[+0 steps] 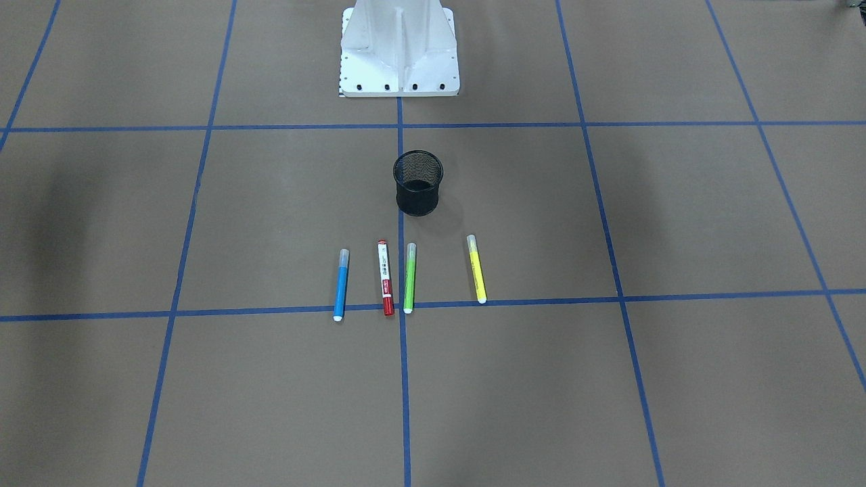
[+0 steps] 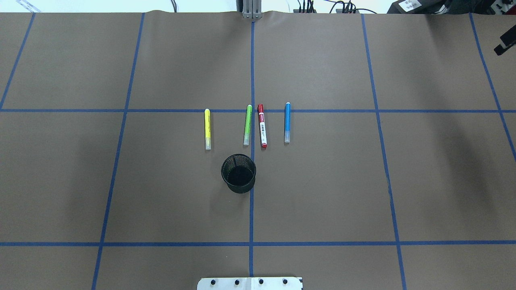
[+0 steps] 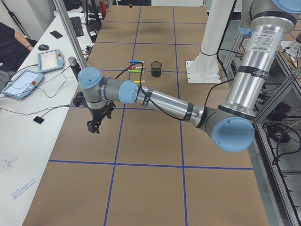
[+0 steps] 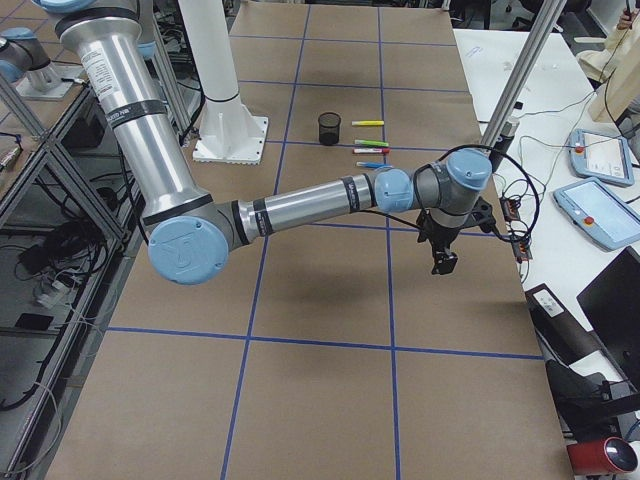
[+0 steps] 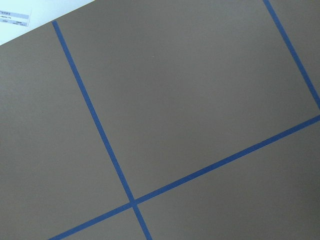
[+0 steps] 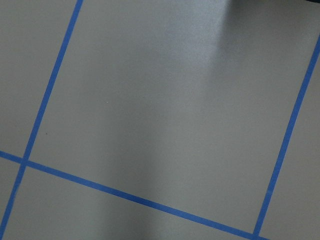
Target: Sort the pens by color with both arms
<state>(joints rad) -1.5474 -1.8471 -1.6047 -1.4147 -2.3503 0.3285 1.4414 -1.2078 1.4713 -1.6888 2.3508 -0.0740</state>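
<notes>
L claw (image 3: 92, 127) & R claw (image 4: 443, 264) hang over table (image 2: 322, 181), well apart from pens (image 2: 248, 125); open/closed can't tell.

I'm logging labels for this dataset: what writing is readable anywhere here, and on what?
No text is legible in any view.
white-and-red pen: dark print on the barrel, too small to read.
white sticker at the table's edge: blurred.
label on black gear beyond the table: blurred.
Printed bands on the left arm and the right arm: too small to read.
</notes>
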